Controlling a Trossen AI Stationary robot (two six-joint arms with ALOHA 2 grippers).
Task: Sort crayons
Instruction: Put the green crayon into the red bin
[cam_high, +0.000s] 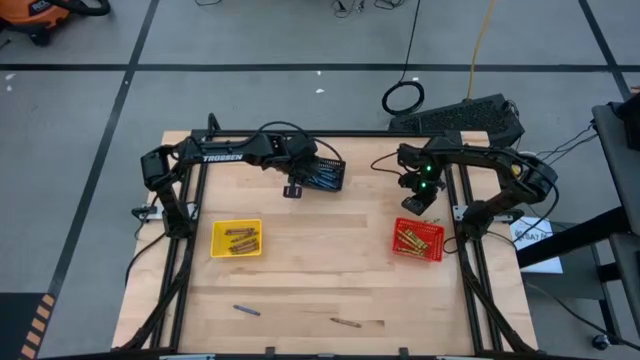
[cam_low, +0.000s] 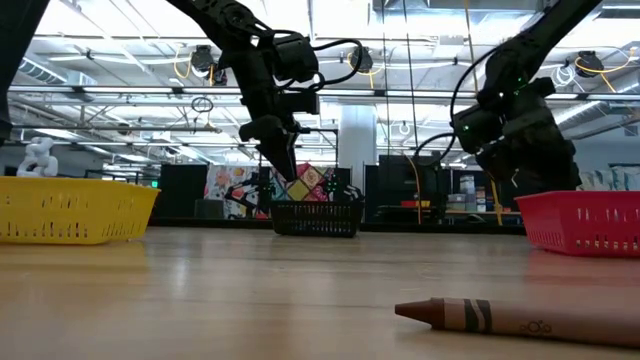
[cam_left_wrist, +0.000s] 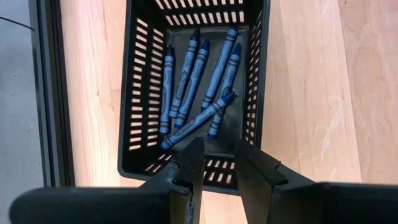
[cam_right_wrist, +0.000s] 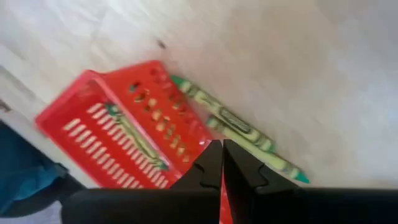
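Wooden tabletop (cam_high: 320, 270), seen from above, and the sort is well along. At nine o'clock sits the yellow basket (cam_high: 236, 238) with a clutch of tan-brown crayons (cam_high: 240, 240) lying inside. Move toward twelve and there is the black basket (cam_high: 327, 174); the left wrist view looks straight into it at about seven blue crayons (cam_left_wrist: 193, 81) piled on its floor. The left gripper (cam_left_wrist: 217, 163) hovers just above that basket's near rim, jaws parted and nothing between them.

Down at six o'clock, two stragglers lie on bare wood: a blue crayon (cam_high: 247, 310) and, to its right, a brown crayon (cam_high: 346, 323), which also looms large in the low view (cam_low: 520, 318). Neither is near any basket.

Over at three o'clock, the red basket (cam_high: 418, 239) holds the olive-yellow crayons (cam_high: 410, 238). The right gripper (cam_high: 417, 200) hangs just beyond it toward twelve, jaws pressed fully together and empty. Its wrist view appears to show green-tipped crayons (cam_right_wrist: 239, 127) alongside the basket's wall, lying outside it on the wood.

By the look of it, most of the job is done, with the two stragglers and the two green-tipped crayons outside the red basket left to collect.
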